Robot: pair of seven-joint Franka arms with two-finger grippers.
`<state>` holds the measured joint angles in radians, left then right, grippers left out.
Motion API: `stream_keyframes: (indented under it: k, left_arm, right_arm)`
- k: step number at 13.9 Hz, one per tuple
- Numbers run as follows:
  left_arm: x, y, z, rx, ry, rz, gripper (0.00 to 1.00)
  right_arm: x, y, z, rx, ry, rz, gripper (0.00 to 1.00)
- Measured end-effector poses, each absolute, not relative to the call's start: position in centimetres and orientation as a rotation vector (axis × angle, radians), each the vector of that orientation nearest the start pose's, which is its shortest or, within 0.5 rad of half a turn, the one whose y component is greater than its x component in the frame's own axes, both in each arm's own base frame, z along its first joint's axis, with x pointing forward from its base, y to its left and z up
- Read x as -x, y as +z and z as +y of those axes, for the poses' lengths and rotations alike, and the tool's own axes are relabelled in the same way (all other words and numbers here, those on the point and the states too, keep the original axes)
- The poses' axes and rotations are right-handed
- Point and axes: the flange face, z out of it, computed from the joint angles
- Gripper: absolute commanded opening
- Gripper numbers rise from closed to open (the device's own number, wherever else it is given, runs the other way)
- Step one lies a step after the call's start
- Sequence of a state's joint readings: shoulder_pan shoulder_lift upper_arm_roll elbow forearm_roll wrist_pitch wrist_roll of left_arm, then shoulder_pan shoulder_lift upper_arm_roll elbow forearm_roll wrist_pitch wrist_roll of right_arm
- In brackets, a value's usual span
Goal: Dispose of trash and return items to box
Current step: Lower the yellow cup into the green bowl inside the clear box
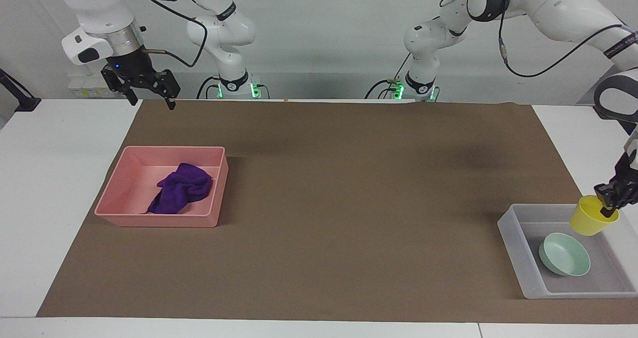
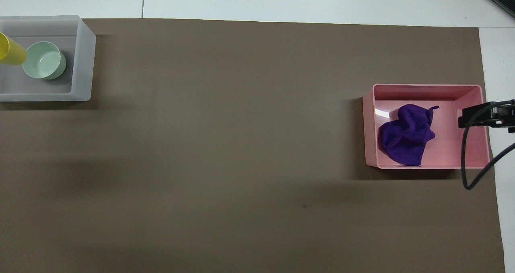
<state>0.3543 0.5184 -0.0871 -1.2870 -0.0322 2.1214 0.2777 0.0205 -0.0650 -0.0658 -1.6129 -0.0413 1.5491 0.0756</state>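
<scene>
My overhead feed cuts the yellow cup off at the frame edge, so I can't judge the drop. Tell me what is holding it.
Observer: The left gripper is shut on the rim of the yellow cup, with one finger inside.
Operator: Report whether it is down in the box.
Observer: It does not look set down. It hangs tilted over the box, at the wall nearer the robots, above the green bowl.
Operator: Check the right gripper.
Observer: The right gripper waits open and empty, up in the air, higher than the pink tray.
</scene>
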Motion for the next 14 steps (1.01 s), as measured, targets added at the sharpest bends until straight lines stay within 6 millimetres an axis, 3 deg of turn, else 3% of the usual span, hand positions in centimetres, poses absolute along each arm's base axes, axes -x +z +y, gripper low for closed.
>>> stream_keyframes:
  k: [3,13,14]
  left_arm:
    - [-71.6,46.2,22.8,3.107,-0.508,-0.024,0.00]
    - [-73.9,37.9,21.2,3.123,-0.557,0.000,0.00]
    - [-73.8,37.2,20.8,3.115,-0.541,0.022,0.10]
  right_arm:
    - [-53.1,63.8,-3.0,3.173,-0.003,0.193,1.00]
    - [-53.0,63.6,-3.0,3.173,0.006,0.193,1.00]
    - [-53.0,63.5,-3.0,3.173,0.007,0.193,1.00]
